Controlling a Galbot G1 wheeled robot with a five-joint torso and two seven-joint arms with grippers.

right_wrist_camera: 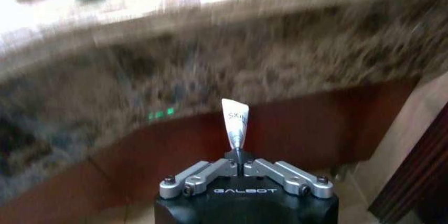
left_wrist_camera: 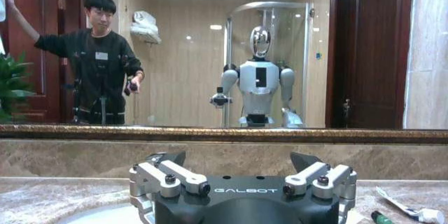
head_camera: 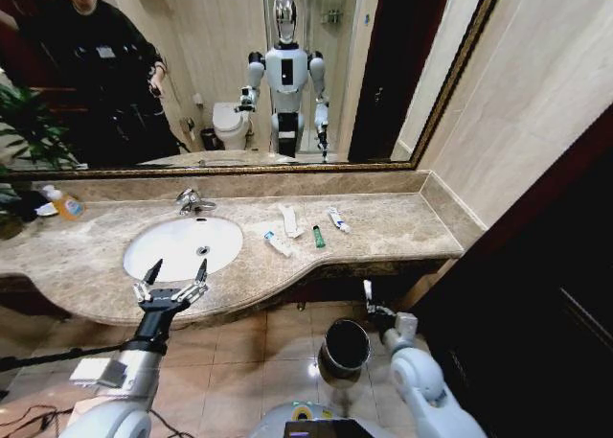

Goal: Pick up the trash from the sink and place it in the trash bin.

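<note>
Head view, progress: trash is still lying on the counter (head_camera: 383, 229) right of the sink (head_camera: 182, 247), in the middle of the frame — a flat white packet (head_camera: 288, 219), a white tube (head_camera: 277, 243), a green tube (head_camera: 318, 236) and another white tube (head_camera: 336, 219). The basin itself is looking bare.
Head view, right arm: right gripper (head_camera: 369, 297) is hanging low in the lower right, just beside the trash bin (head_camera: 346, 347) on the floor, carrying one piece. By my reading, one item is on its way in and four are waiting.
Head view, left arm: left gripper (head_camera: 175, 278) is hovering at the sink's near rim, fingers spread, holding nothing.
Left wrist view, writing: "GALBOT" is showing on the left gripper (left_wrist_camera: 238, 163) body; a white tube (left_wrist_camera: 409, 206) and the green tube (left_wrist_camera: 381, 217) are lying at lower right.
Right wrist view, grip: right gripper (right_wrist_camera: 238, 163) is pinching a small white tube (right_wrist_camera: 235, 124) upright, fingers closed on its lower end; its dark print reads "SKIN". "GALBOT" is showing on the body.
</note>
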